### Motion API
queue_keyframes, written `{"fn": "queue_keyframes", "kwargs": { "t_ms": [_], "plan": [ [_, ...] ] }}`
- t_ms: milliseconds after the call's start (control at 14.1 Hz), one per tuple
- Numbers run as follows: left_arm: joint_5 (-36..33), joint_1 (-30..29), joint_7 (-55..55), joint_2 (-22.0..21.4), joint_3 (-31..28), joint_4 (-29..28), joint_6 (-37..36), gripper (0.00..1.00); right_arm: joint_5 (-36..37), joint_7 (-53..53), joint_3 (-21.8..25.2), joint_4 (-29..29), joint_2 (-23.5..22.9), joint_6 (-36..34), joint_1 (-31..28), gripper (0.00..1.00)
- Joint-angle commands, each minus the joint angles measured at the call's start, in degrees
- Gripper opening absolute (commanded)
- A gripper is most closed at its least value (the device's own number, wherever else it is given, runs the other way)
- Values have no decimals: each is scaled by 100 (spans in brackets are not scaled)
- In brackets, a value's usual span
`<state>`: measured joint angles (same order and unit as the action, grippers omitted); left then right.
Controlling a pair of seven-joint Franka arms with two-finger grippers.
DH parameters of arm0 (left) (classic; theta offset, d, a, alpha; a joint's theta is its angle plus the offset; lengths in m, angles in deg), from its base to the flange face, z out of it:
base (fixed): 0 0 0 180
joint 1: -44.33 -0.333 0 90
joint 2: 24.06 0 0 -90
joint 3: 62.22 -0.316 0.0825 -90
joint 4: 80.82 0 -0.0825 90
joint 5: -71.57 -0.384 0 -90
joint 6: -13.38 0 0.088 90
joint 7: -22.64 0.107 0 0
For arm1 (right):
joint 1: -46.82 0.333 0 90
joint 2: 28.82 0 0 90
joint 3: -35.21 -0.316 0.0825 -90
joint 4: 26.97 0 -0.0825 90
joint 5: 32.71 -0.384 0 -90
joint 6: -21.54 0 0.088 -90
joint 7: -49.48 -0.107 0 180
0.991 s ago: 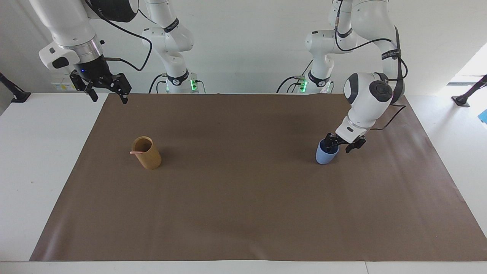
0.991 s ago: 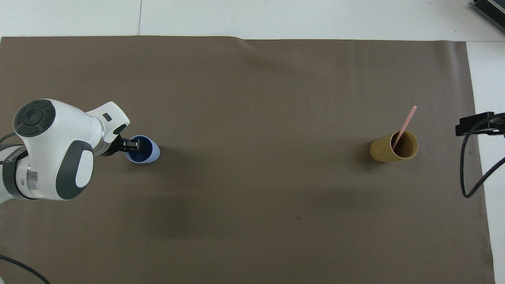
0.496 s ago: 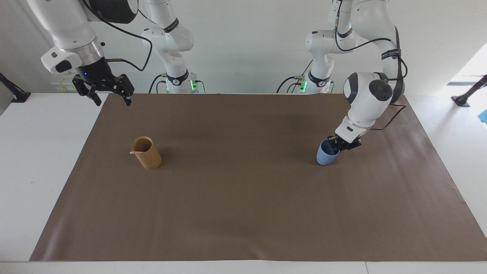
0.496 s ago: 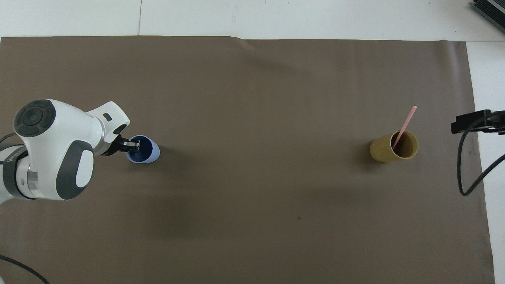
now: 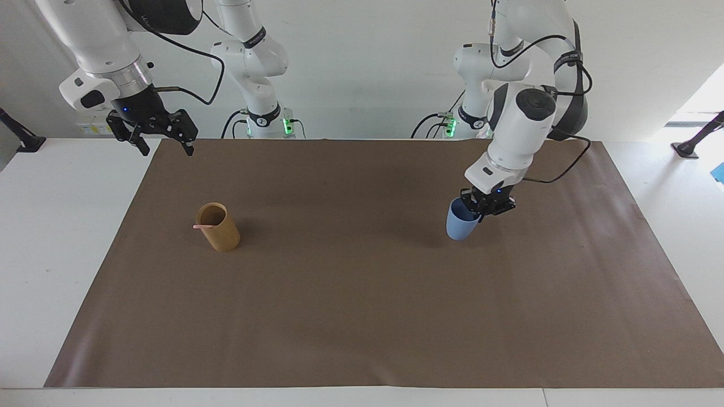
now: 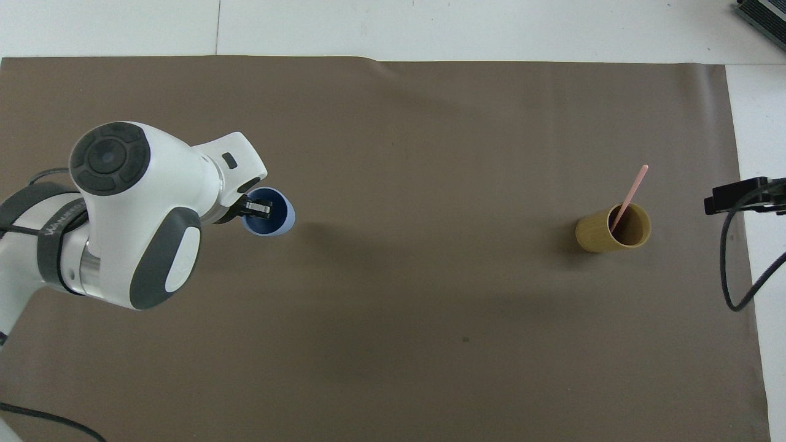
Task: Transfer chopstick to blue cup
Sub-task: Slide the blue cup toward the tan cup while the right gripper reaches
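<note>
We see a white table [image 5: 51, 237] spread with a wide brown mat [image 5: 362, 316] — it covers most of the surface. A plain white wall [image 5: 362, 68] fills the top of the frame. At the upper right, bright daylight [image 5: 701, 96] spills in — washing the table's edge pale.

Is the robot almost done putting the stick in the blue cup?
Not yet. The chopstick stands in the tan cup, untouched. The left gripper has its jaws shut on the blue cup by the rim and holds it off the mat. The right gripper waits, open, over the mat's side edge. The transfer itself is left.
</note>
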<state>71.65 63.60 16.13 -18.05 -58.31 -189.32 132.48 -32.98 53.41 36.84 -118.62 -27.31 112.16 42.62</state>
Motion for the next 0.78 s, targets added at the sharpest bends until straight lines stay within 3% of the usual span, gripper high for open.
{"fn": "queue_keyframes", "kwargs": {
  "t_ms": [0, 354, 708],
  "plan": [
    [-149, 568, -472, 164, -66, 311, -133, 0, -166, 135, 4, 15, 16, 7, -89, 100],
    [-140, 1201, -1158, 857, -74, 794, 70, 0, -69, 99, -22, 15, -28, 298, -10, 100],
    [-140, 1290, -1220, 1191, -66, 830, 403, 0, -60, 99, -31, 50, -133, 500, -10, 100]
  ]
}}
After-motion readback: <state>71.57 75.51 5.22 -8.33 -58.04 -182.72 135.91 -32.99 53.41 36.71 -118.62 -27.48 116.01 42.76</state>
